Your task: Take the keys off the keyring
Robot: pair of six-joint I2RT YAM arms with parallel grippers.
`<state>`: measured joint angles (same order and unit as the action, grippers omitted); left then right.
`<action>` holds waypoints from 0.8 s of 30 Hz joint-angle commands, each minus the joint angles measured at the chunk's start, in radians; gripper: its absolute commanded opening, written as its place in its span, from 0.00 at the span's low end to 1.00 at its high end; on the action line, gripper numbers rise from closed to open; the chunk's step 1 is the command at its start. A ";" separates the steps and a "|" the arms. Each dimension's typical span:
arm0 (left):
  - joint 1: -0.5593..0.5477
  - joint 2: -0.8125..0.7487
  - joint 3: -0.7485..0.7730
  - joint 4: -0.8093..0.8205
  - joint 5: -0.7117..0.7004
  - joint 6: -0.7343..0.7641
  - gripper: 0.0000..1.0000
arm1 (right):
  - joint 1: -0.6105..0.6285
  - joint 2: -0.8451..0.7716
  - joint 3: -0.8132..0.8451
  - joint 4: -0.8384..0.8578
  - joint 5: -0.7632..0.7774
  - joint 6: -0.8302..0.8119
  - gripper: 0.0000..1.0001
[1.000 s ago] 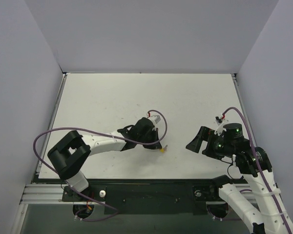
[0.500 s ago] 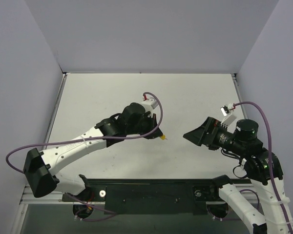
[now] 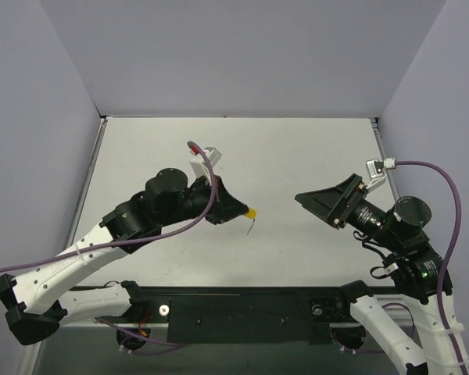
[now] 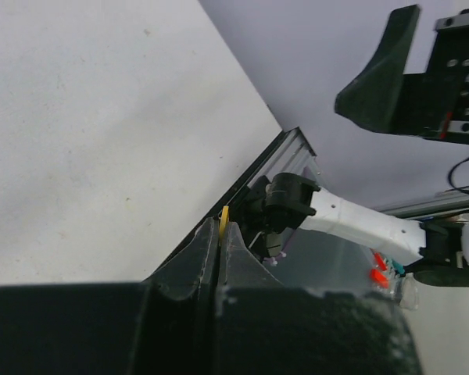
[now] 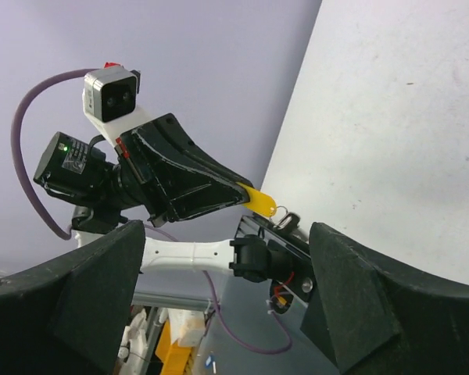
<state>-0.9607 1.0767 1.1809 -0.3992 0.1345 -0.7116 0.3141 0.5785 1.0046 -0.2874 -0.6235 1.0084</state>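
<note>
Left fingers (image 5: pixel 199 190) pinch keyring (image 5: pixel 259 201); key (image 5: pixel 286 221) dangles free — right gripper (image 3: pixel 313 201) wide, apart.

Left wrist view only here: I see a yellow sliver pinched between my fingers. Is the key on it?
Observer: Yes. From above, the key hangs under the keyring, which the left gripper holds.
Operator: Is the right gripper ready?
Observer: The right gripper is open and faces the keyring, with a clear gap between them.
Operator: How much yellow sticks out?
Observer: A rounded yellow end shows past the left gripper, with the key at its tip.
</note>
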 commanded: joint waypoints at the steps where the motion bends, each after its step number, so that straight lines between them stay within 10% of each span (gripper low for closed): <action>1: -0.004 -0.093 0.008 0.085 -0.003 -0.075 0.00 | 0.037 -0.008 -0.001 0.140 0.045 0.096 0.80; 24: -0.006 -0.311 -0.184 0.525 0.089 -0.190 0.00 | 0.675 0.095 -0.035 0.353 0.542 0.128 0.75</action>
<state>-0.9615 0.7914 1.0000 0.0040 0.2001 -0.8692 0.9379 0.6353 0.9565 -0.0486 -0.1772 1.1721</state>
